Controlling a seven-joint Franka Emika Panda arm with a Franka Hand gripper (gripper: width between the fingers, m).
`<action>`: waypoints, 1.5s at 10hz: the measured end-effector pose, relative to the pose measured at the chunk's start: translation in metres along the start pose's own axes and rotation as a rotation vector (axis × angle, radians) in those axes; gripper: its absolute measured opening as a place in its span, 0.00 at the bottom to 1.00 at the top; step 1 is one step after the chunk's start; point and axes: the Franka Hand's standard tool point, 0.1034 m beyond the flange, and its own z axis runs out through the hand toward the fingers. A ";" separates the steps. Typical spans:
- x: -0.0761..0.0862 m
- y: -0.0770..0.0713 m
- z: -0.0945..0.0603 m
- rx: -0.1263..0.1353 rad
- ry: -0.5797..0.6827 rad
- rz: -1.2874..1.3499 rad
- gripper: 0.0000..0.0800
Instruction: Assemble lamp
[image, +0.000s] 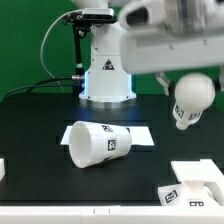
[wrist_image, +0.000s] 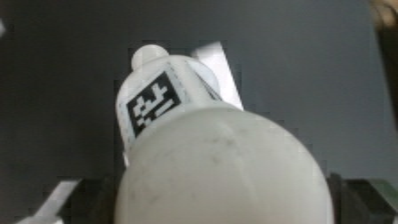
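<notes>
My gripper (image: 192, 82) is shut on the white bulb (image: 192, 100) and holds it in the air at the exterior view's right, with the ball head between the jaws and the tagged neck pointing down. In the wrist view the bulb (wrist_image: 210, 160) fills the space between the dark fingers (wrist_image: 64, 200) of the gripper (wrist_image: 214, 208), and its tagged neck (wrist_image: 157, 100) points away. The tapered shade (image: 95, 142) lies on its side in the middle of the black table. The square stepped base (image: 196, 180) sits at the front right, below the bulb.
The marker board (image: 140, 134) lies flat behind the shade. The white robot pedestal (image: 106, 78) stands at the back. A white piece (image: 2, 168) shows at the left edge, and a white strip (image: 100, 212) runs along the front edge.
</notes>
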 end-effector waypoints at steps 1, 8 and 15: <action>0.006 0.000 -0.018 0.021 0.089 0.001 0.71; 0.026 -0.011 -0.020 0.053 0.524 -0.009 0.71; 0.034 -0.014 0.004 0.049 0.520 0.030 0.71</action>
